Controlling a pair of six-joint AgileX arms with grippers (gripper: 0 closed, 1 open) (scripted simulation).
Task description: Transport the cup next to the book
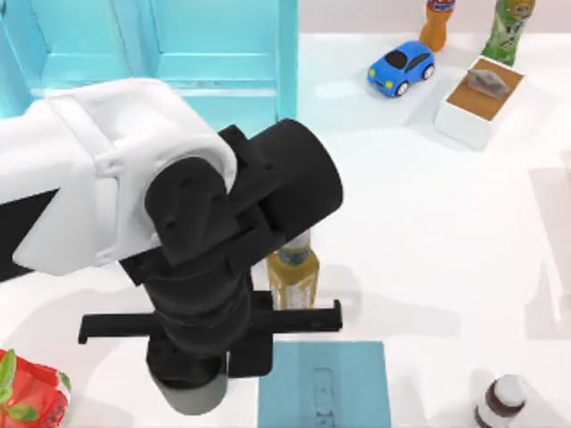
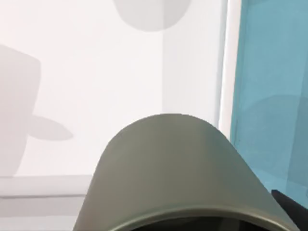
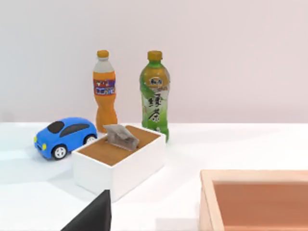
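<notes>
At the top view's lower left, the left end effector (image 1: pixel 192 379) holds the grey cup (image 1: pixel 198 393) just left of the book (image 1: pixel 326 388). Its grip is hidden. Releasing high risks tipping.

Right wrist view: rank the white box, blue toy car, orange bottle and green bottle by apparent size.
1. white box
2. green bottle
3. orange bottle
4. blue toy car

The car and orange bottle are close.
</notes>
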